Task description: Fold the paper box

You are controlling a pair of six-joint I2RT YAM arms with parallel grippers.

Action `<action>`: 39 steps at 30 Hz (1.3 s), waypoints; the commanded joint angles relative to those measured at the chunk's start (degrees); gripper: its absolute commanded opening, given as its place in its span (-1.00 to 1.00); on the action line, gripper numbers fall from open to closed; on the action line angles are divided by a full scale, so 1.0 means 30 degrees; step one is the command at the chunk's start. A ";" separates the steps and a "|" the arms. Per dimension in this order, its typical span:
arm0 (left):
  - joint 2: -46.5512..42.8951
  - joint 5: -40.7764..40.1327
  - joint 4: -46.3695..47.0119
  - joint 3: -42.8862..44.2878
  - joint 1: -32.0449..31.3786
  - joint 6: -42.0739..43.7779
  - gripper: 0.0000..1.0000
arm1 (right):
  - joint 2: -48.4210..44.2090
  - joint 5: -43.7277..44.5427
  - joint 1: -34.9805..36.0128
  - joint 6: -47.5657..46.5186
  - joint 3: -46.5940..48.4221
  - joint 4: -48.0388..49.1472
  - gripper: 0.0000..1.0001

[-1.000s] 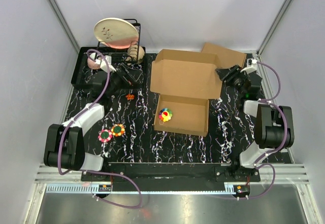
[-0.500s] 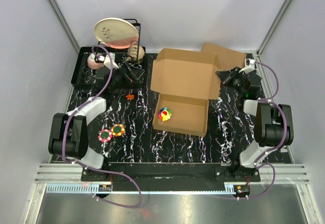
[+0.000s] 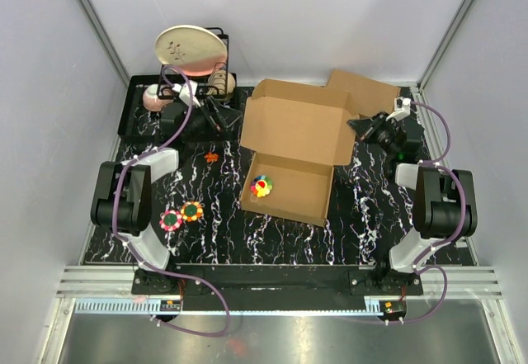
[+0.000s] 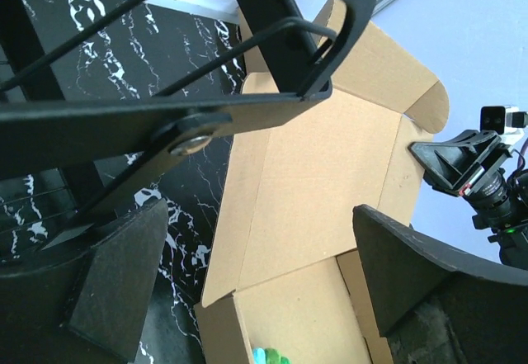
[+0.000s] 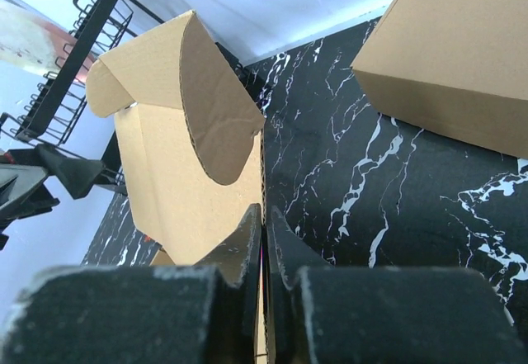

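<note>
Pinching the paper box [image 5: 169, 178] by its lid edge, the right gripper [image 5: 263, 218] clamps tight; the left gripper [image 4: 257, 214] gapes wide, holding nothing.

No writing is legible anywhere; the small orange tag [image 3: 171, 304] may bear print, too tiny.

Setting: robotics lab test cell, not a home or kitchen; evidence below.
White panel walls [image 3: 289, 26] enclose three sides, joined by bare aluminium posts [image 3: 96, 26]; a boxed-in bench rather than a room.
Left arm [image 3: 132, 191] and right arm [image 3: 441, 203] are bolted to a metal rail [image 3: 272, 275] at the near edge.
Table top [image 3: 214, 207] is black with white marbling.
Household items look staged as props: dish rack [image 3: 216, 46] with plate [image 3: 190, 50]; small colourful toys [image 3: 181, 215]; paper box [image 3: 297, 133].
</note>
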 commanded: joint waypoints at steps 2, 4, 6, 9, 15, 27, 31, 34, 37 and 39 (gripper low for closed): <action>0.0738 0.1032 0.2148 0.0860 -0.0001 0.0034 0.90 | -0.0772 -0.1427 0.0072 -0.0174 -0.0019 0.0995 -0.90; 0.0827 0.1031 0.2235 0.0949 -0.0088 0.0035 0.89 | -0.0830 -0.1547 0.0072 0.0031 -0.0192 0.1258 -0.92; 0.0450 0.0915 0.2119 0.0541 -0.0351 0.0268 0.89 | -0.0976 -0.1664 0.0072 0.0614 -0.0573 0.2074 -0.93; -0.0632 0.0184 0.2118 -0.0599 -0.0645 0.0941 0.90 | -0.1181 -0.1898 0.0043 0.1289 -0.1888 0.3190 -0.99; -0.2598 -0.0404 0.0858 -0.1540 -0.0733 0.1704 0.92 | -0.2059 -0.2660 0.0043 0.1057 -0.2829 0.3222 -1.00; -0.4095 -0.0873 -0.0838 -0.2421 -0.0733 0.2670 0.93 | -0.2911 -0.4210 0.0043 0.1818 -0.2626 0.3397 -1.00; -0.4270 -0.1136 -0.1484 -0.2595 -0.0733 0.3256 0.93 | -0.2415 -0.5441 0.0043 0.3044 -0.2596 0.4623 -1.00; -0.4329 -0.1341 -0.1835 -0.2626 -0.0733 0.3433 0.93 | -0.1451 -0.6496 0.0043 0.4797 -0.2566 0.6667 -1.00; -0.4329 -0.1575 -0.2159 -0.2596 -0.0733 0.3667 0.93 | -0.1066 -0.7054 0.0043 0.5655 -0.2742 0.7964 -1.00; -0.4329 -0.1664 -0.2101 -0.2655 -0.0733 0.3696 0.93 | -0.1240 -0.6997 0.0043 0.5569 -0.2976 0.7707 -1.00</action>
